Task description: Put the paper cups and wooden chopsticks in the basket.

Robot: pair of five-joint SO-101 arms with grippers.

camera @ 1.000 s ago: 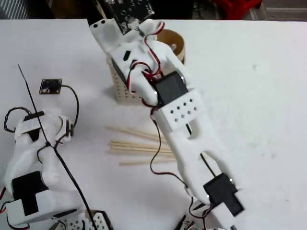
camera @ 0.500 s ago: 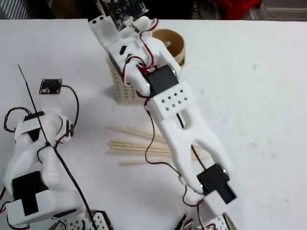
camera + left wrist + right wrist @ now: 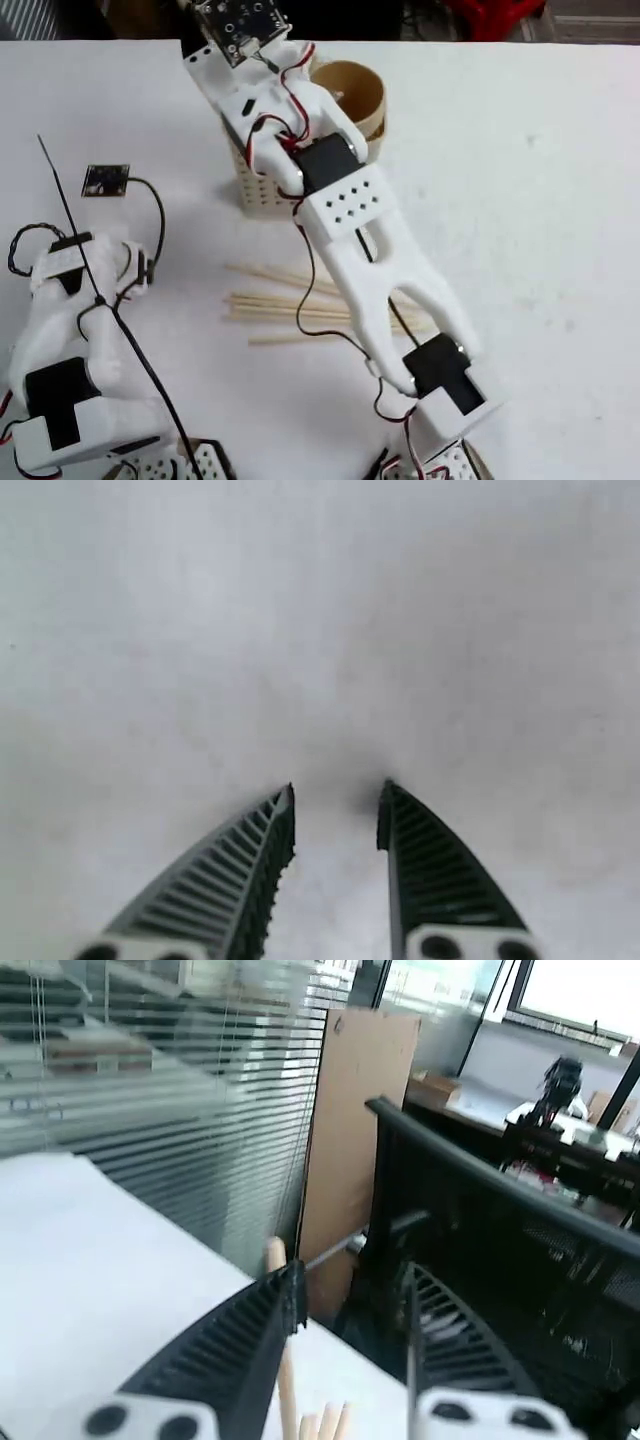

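Holding: neither gripper has anything; the right gripper hangs above the basket with its jaws parted. The left gripper is likewise released, facing the bare table.
Chopsticks: several chopsticks lie flat on the table near the basket, partly under the right arm. Several stick ends stand just at the right gripper, most of them in its gap.
Cup: the brown paper cup is just beside the basket; whether it is inside, I cannot tell.
Handling: the sticks are likely light, stiff, smooth and prone to roll, so pinch them mid-length. The cup looks thin and crushable, so take its rim gently.
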